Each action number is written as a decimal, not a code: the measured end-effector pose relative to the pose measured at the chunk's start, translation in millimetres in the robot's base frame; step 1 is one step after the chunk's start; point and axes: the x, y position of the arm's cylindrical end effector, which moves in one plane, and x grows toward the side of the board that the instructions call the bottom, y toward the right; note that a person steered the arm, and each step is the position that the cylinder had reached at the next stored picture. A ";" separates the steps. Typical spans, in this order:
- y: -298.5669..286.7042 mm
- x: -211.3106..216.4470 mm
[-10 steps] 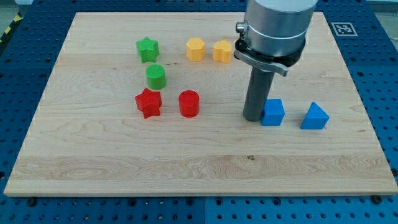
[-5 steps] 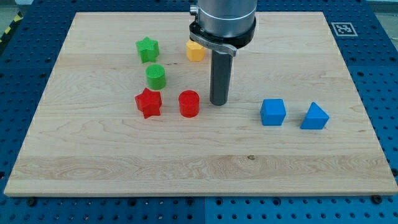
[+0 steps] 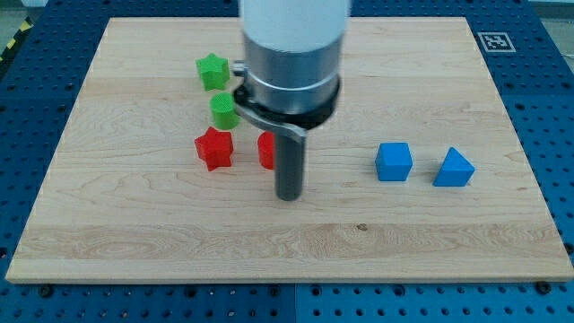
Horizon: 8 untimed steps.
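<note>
**Operator:** Where the rod meets the board, what is the position of the tip?

**Arm:** My tip (image 3: 288,196) rests on the wooden board (image 3: 134,233), just below and to the view's right of the red block (image 3: 265,151). That block is partly hidden behind my rod, so its shape cannot be confirmed, and I cannot tell whether the rod touches it. I carry no gripper; the rod holds nothing.

**Operator:** List the neighbouring blocks.

**Arm:** The red star (image 3: 214,148) sits to the view's left of the hidden red block, near it but apart. The green cylinder (image 3: 223,110) stands above the red star, its right edge covered by my housing. The green star (image 3: 213,71) lies above the cylinder, toward the view's top.

**Operator:** And on the other side?

**Arm:** The blue cube (image 3: 394,161) lies well apart to the view's right of my tip. The blue wedge-like block (image 3: 454,168) sits just beyond it, near but not touching.

**Operator:** Anything else in view?

**Arm:** A black-and-white marker (image 3: 494,40) lies just outside the board's upper right corner. The board lies on a blue perforated table (image 3: 547,117).
</note>
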 end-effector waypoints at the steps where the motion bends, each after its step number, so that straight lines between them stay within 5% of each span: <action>1: -5.5 -5.7; 6: -52.7 -80.7; 8: -10.9 -81.4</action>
